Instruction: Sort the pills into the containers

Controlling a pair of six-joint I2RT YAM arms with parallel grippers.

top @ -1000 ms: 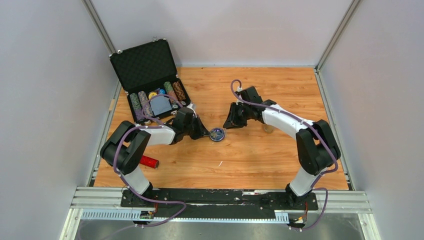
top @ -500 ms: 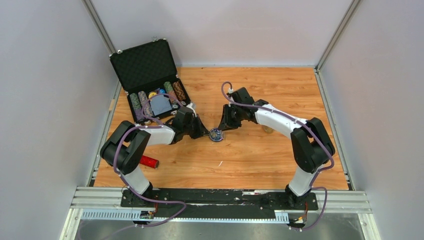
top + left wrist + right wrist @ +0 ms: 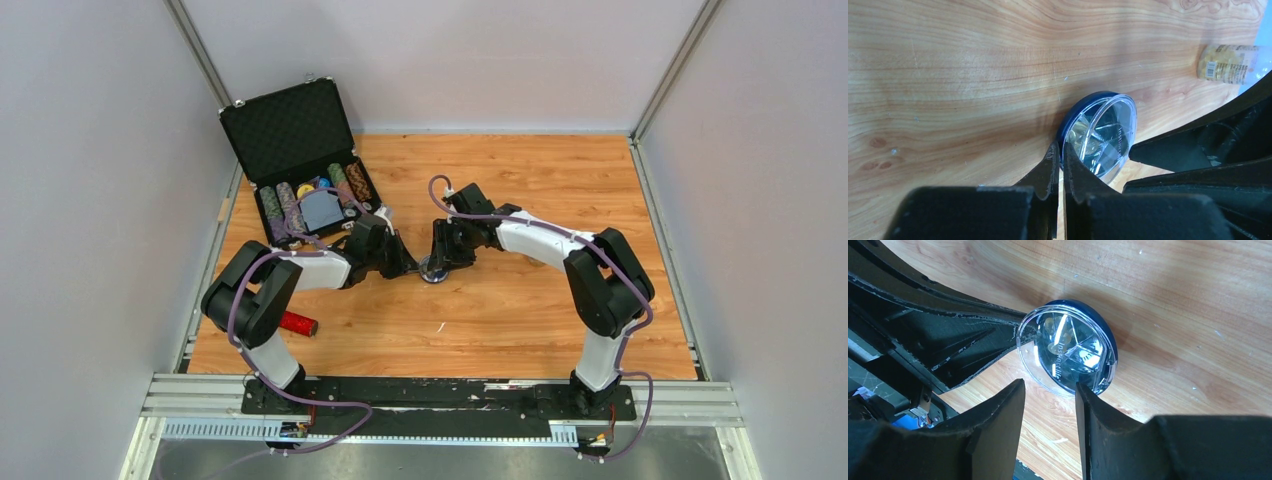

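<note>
The small round dish [image 3: 432,269] lies on the wooden table between the two grippers. It has a dark blue rim, a clear lid and dividers, with yellowish pills showing inside in the left wrist view [image 3: 1100,135] and the right wrist view [image 3: 1068,352]. My left gripper [image 3: 1060,148] is shut on the dish's near rim, at its left side in the top view [image 3: 410,268]. My right gripper [image 3: 1048,385] is open, its fingertips right at the dish's opposite edge, one finger [image 3: 1093,405] touching or nearly touching the rim. It stands at the dish's upper right in the top view [image 3: 443,257].
An open black poker-chip case [image 3: 300,170] stands at the back left. A red cylinder [image 3: 297,322] lies by the left arm's base. A bottle of yellow pills [image 3: 1228,62] stands upright to the right. A small white scrap [image 3: 440,327] lies nearer the front.
My right arm has moved slightly left and down at the dish, its gripper opening wider. My left gripper and the dish have stayed in place.
</note>
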